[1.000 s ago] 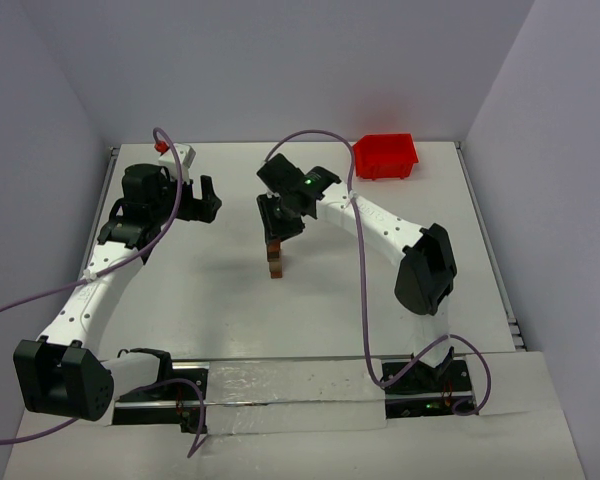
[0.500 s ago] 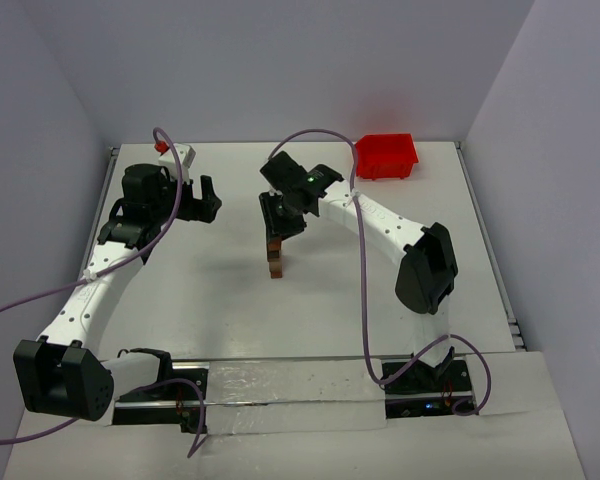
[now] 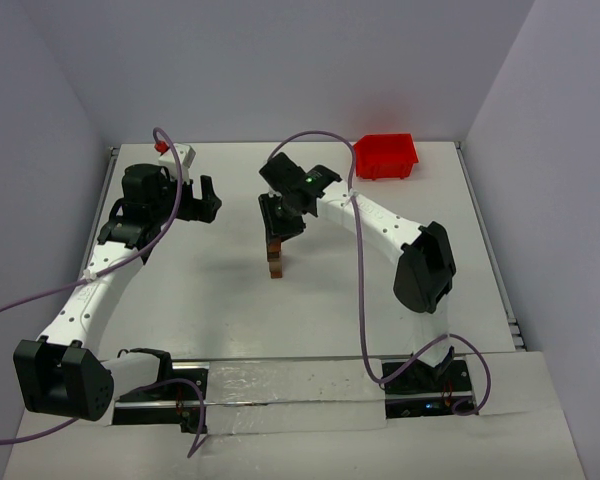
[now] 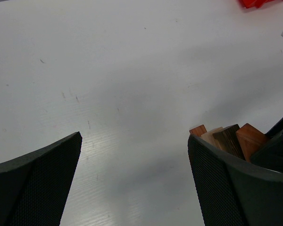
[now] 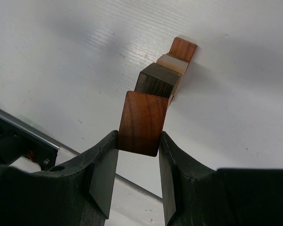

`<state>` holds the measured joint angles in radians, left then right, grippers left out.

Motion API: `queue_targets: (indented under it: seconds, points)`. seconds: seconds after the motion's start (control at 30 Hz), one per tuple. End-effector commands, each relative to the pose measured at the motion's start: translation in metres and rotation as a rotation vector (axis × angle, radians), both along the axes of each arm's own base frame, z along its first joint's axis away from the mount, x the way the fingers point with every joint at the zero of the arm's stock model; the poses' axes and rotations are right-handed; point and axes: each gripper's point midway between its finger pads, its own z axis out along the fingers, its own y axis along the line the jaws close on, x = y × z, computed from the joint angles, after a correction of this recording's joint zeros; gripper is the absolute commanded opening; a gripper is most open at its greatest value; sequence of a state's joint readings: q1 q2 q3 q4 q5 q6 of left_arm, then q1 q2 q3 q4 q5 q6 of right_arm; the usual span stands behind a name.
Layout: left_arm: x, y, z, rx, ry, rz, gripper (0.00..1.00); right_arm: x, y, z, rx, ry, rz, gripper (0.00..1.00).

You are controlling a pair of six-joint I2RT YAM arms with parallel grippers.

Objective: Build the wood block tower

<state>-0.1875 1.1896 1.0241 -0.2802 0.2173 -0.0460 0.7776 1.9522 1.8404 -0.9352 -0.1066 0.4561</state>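
The tower [image 3: 275, 264] is a short narrow stack of small wood blocks on the white table's middle. In the right wrist view it shows a red-brown block at the bottom, then a pale block [image 5: 172, 63], a dark block [image 5: 153, 82] and a red-brown top block [image 5: 142, 120]. My right gripper [image 3: 274, 240] hangs over the stack, and its jaws [image 5: 138, 141] are shut on the top block. My left gripper [image 3: 208, 200] is open and empty at the back left. In its own view [image 4: 134, 141] the tower [image 4: 224, 139] peeks out behind its right finger.
A red plastic bin [image 3: 385, 156] stands at the back right, and its corner shows in the left wrist view [image 4: 254, 3]. A small white piece with a red part [image 3: 175, 152] sits on my left arm's wrist. Walls enclose the table on three sides.
The right arm's elbow has shifted very slightly. The tower, the held top block and the left arm look unchanged.
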Motion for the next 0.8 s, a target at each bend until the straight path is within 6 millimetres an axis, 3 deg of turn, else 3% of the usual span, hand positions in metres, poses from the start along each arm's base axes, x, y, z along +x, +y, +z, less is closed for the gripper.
queue_targets:
  seconds: [0.0, 0.63, 0.77]
  points:
    - [0.0053, -0.0016, 0.0191, -0.028, -0.059, -0.005, 0.99, 0.0121, 0.0085, 0.0151, 0.046, -0.039, -0.016, 0.41]
    - [0.0055, -0.0014, 0.0182, -0.029, -0.057, -0.006, 0.99, 0.0136, 0.0092, 0.0112, 0.041, -0.032, -0.02, 0.54]
    - [0.0049, -0.0011, 0.0177, -0.03, -0.057, -0.006, 0.99, 0.0126, 0.0098, 0.0113, 0.043, -0.029, -0.019, 0.66]
